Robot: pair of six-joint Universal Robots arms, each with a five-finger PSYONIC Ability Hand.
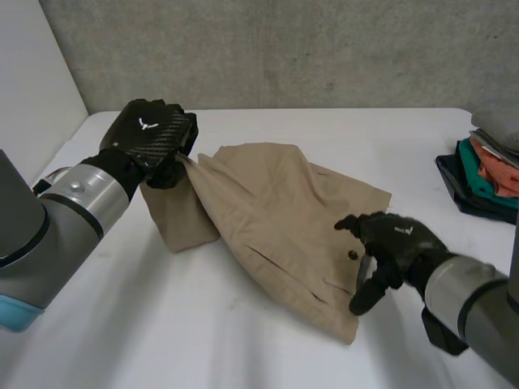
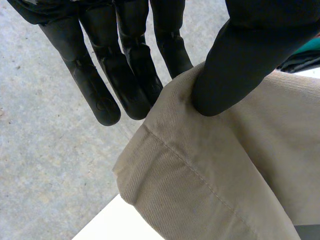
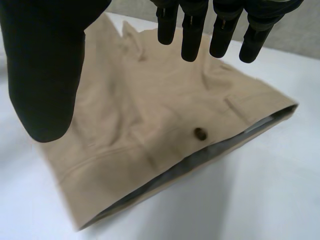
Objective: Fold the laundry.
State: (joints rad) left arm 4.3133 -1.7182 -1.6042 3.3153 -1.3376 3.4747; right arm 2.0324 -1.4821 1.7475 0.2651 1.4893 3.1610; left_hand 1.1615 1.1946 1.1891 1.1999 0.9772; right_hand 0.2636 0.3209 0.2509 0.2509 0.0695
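left robot hand (image 1: 154, 138): closed on a hemmed end of the tan garment (image 1: 284, 219); in the left wrist view the hem (image 2: 165, 150) is seen pinched between the thumb (image 2: 240, 60) and near-straight fingers (image 2: 125, 75), and that end is held raised off the counter (image 1: 162, 340).
right robot hand (image 1: 397, 243): spread open, nothing gripped; it is positioned over the garment's waistband end. In the right wrist view the fingers (image 3: 192, 30) are seen straight and apart from the thumb (image 3: 45, 65), above the cloth (image 3: 150, 110).
tan garment: laid rumpled on the counter between the two hands. One end is lifted at the left robot hand, with a fold hanging down below it. The rest is spread flat toward the right robot hand.
button (image 1: 352, 256): dark, located on the waistband just beside the right robot hand; also seen under the fingertips in the right wrist view (image 3: 200, 133), close to the open waistband edge where grey lining is exposed.
stack of folded clothes (image 1: 486, 170): grey, orange, teal and dark pieces piled at the counter's right edge, well apart from the garment.
counter: white, bare surface seen around the garment (image 3: 260, 200).
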